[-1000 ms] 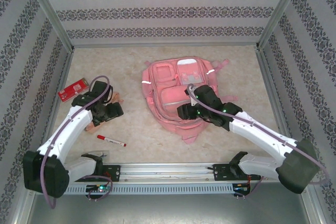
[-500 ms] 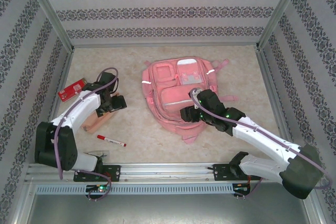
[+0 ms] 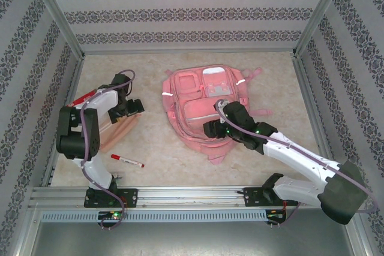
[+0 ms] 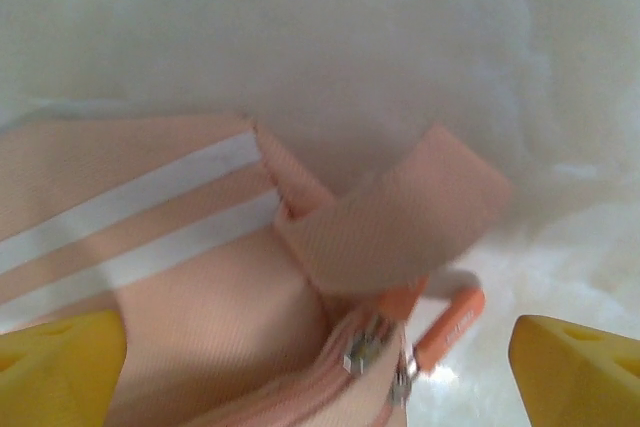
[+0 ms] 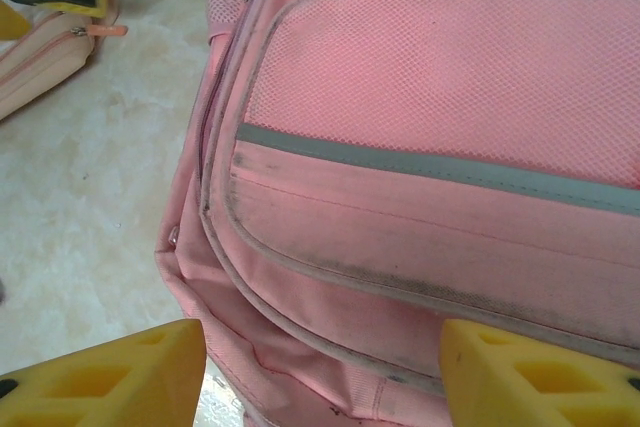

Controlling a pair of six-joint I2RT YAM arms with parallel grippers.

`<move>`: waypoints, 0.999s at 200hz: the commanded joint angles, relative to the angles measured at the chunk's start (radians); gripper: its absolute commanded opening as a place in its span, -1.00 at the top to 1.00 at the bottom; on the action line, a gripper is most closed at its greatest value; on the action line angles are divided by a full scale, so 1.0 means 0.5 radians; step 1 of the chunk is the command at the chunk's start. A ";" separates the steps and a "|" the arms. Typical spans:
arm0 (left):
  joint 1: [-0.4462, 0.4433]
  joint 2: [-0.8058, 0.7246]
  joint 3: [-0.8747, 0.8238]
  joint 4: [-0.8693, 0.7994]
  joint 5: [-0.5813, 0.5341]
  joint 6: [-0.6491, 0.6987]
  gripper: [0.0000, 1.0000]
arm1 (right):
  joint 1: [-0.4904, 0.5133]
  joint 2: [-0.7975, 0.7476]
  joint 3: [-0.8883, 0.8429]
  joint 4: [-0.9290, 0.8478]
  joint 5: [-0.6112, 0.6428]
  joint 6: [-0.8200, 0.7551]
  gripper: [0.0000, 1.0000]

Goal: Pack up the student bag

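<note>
My left gripper (image 4: 320, 367) has moved up the frame, away from the pen (image 3: 127, 160), its jaws widening. It now straddles the zip end of the pouch (image 4: 150, 277), spread wide and gripping nothing, placed to pinch it. My right gripper (image 5: 320, 372), part open and empty, hovers over the bag (image 3: 204, 97) at centre, probably to open a front pocket.

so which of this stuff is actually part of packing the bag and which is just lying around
In the job:
- student bag, below the open right fingers
- peach pencil case, below the open left fingers

Lying about, untouched:
- red pen, on the table near the left arm's base
- red flat item, partly hidden behind the left arm

Both might be packed later.
</note>
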 commanded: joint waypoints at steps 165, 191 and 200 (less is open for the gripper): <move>-0.255 -0.495 0.003 0.168 0.673 0.636 0.79 | -0.017 0.364 0.436 0.010 -0.207 0.121 -0.30; -0.452 -0.790 -0.211 0.483 0.953 1.114 0.83 | -0.354 0.457 0.629 -0.060 -0.697 0.252 -0.34; -0.535 -0.883 -0.335 0.608 1.069 1.343 0.88 | -0.458 0.505 0.682 -0.053 -0.844 0.381 -0.35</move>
